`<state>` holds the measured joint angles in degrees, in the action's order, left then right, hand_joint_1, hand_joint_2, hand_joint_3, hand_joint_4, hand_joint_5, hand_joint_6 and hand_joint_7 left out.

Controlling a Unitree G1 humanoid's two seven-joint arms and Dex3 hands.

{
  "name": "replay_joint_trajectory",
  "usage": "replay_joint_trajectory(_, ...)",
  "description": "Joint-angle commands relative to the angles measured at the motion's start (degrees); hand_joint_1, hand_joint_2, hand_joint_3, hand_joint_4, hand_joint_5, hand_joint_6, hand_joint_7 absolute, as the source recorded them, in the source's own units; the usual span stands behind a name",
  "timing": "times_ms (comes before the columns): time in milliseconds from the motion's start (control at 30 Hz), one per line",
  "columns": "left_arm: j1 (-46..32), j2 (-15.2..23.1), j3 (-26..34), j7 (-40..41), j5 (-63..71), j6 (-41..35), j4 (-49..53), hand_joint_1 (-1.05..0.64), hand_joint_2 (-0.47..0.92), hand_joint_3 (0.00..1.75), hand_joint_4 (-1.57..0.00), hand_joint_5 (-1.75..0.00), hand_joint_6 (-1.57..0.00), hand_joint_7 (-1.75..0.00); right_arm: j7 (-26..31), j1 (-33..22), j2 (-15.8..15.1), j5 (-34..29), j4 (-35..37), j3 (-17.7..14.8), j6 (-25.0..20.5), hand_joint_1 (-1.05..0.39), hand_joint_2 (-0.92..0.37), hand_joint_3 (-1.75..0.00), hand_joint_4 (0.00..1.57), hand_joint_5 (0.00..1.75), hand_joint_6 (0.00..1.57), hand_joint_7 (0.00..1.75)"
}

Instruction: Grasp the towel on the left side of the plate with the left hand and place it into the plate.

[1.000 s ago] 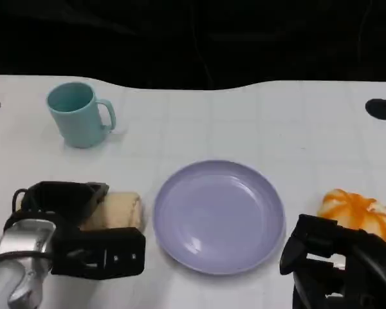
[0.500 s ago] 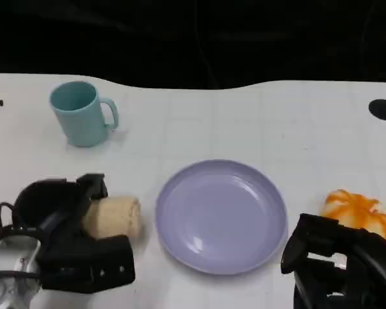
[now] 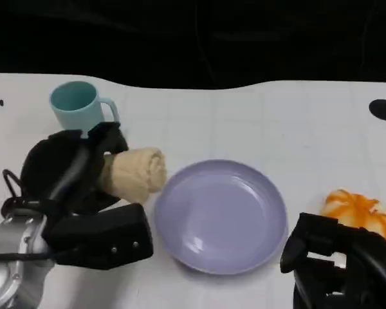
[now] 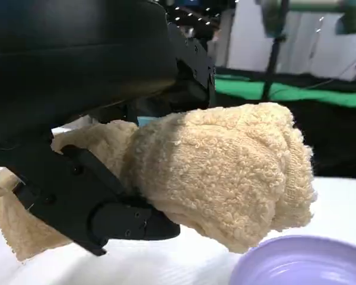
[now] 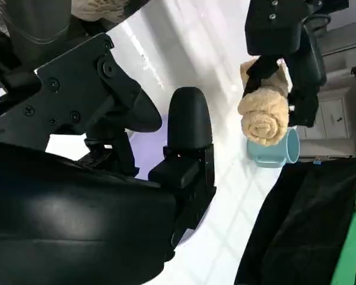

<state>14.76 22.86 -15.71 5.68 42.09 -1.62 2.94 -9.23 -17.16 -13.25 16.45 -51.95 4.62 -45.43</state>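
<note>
White table (image 3: 244, 122) with faint grid lines, wavy far edge, black backdrop behind it; left wrist view shows green flooring and light walls past the table. Your left hand (image 3: 83, 177) sits lifted at the table's left side, silver forearm running off the lower-left corner, fingers clamped around the rolled beige towel (image 3: 134, 172). Towel is off the table, held just beside the left rim of the lilac plate (image 3: 220, 215), its free end poking toward the plate; not in the plate yet. Left wrist view: fingers (image 4: 101, 202) wrap the towel's middle, plate rim just below it. Teal mug (image 3: 80, 111) stands behind your left hand. Your right hand (image 3: 334, 264) hovers still at the right, near the orange-and-white object (image 3: 360, 211); fingers closed, holding nothing.
</note>
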Motion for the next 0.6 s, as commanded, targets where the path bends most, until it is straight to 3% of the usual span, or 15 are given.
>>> replay_joint_trajectory(33,0.91,-2.36,-0.87,-4.40,-1.82,-0.69,-4.28,-0.20,0.50,1.01,-0.88,-1.75,-0.63,-1.75,-0.12,-0.37,0.08,0.85,0.23,-0.61,0.38,-0.06,-0.50,-1.32,0.73,1.75,0.64,1.57)
replay_joint_trajectory(367,6.57,-9.53,-5.15,-12.60,-2.60,-3.36,-5.47,-0.20,0.42,1.20,-0.91,-1.75,-0.72,-1.75,-0.24,-0.82,-0.12,1.04,0.47,-1.00,0.40,-0.10,-0.51,-1.30,0.73,1.75,0.64,1.59)
replay_joint_trajectory(600,9.50,-13.91,-9.91,-14.52,0.26,-7.00,-4.03,-0.21,0.49,1.06,-0.91,-1.75,-0.71,-1.74,-0.92,-1.47,-0.69,1.11,0.08,-1.14,0.92,-0.09,-0.53,-1.28,0.72,1.75,0.63,1.60)
